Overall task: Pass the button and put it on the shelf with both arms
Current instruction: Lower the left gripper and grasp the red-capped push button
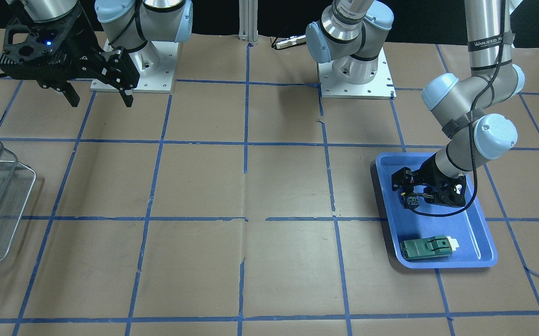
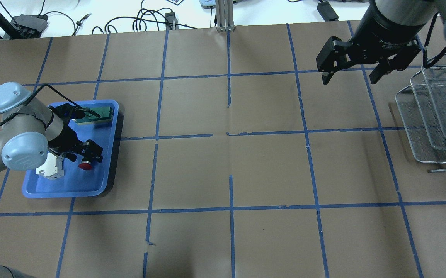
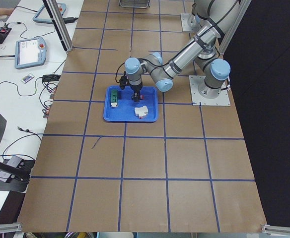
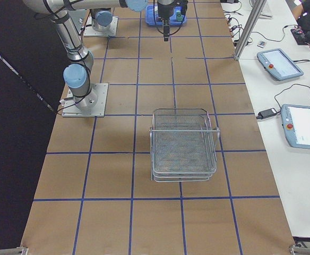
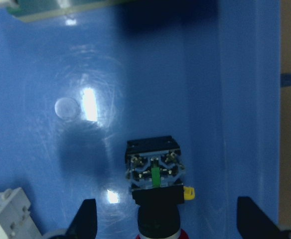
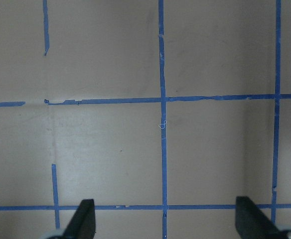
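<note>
The button [image 2: 85, 166], with its red cap and black body, lies in the blue tray [image 2: 72, 185]. In the left wrist view the button [image 5: 155, 184] sits between the two spread fingers. My left gripper [image 2: 79, 156] is open, low in the tray, with a finger on each side of the button and clear of it. It also shows in the front view [image 1: 412, 193]. My right gripper [image 2: 349, 79] is open and empty, held high over the table beside the wire shelf [image 2: 435, 119]. The shelf also shows in the right side view [image 4: 184, 143].
A flat green part [image 2: 93, 117] lies at the tray's far end. A white breaker block [image 2: 51, 168] lies right beside the left gripper. The table is brown paper with a blue tape grid [image 6: 161, 99].
</note>
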You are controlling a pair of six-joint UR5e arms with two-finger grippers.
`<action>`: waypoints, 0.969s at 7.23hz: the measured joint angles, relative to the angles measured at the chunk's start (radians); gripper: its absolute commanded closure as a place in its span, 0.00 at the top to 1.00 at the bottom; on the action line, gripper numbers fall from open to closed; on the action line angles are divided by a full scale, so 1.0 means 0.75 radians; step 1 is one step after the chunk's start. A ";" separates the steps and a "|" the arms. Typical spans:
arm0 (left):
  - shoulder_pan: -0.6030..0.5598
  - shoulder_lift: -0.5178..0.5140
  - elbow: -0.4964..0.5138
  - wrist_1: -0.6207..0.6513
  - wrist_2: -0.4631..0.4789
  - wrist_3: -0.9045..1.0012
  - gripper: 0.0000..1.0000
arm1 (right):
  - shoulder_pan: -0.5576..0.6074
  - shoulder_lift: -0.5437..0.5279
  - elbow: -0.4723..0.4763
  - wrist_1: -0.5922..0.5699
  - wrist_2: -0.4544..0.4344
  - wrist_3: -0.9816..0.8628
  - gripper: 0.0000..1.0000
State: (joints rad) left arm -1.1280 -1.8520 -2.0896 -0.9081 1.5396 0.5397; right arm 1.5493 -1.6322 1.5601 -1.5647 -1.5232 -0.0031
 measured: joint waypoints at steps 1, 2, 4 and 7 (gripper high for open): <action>0.004 0.003 -0.017 0.015 0.001 -0.005 0.98 | 0.000 0.001 0.000 0.000 0.000 0.000 1.00; 0.018 0.005 -0.026 0.029 0.001 -0.005 0.78 | 0.000 0.001 0.000 0.000 0.000 0.000 1.00; 0.056 0.009 -0.031 0.038 0.000 0.000 0.40 | 0.000 0.002 0.000 0.000 0.000 0.000 1.00; 0.063 0.013 -0.034 0.040 -0.017 -0.013 0.00 | 0.000 0.002 0.000 0.000 0.001 0.000 1.00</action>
State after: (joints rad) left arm -1.0805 -1.8425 -2.1154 -0.8779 1.5267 0.5299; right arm 1.5493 -1.6306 1.5601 -1.5647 -1.5224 -0.0031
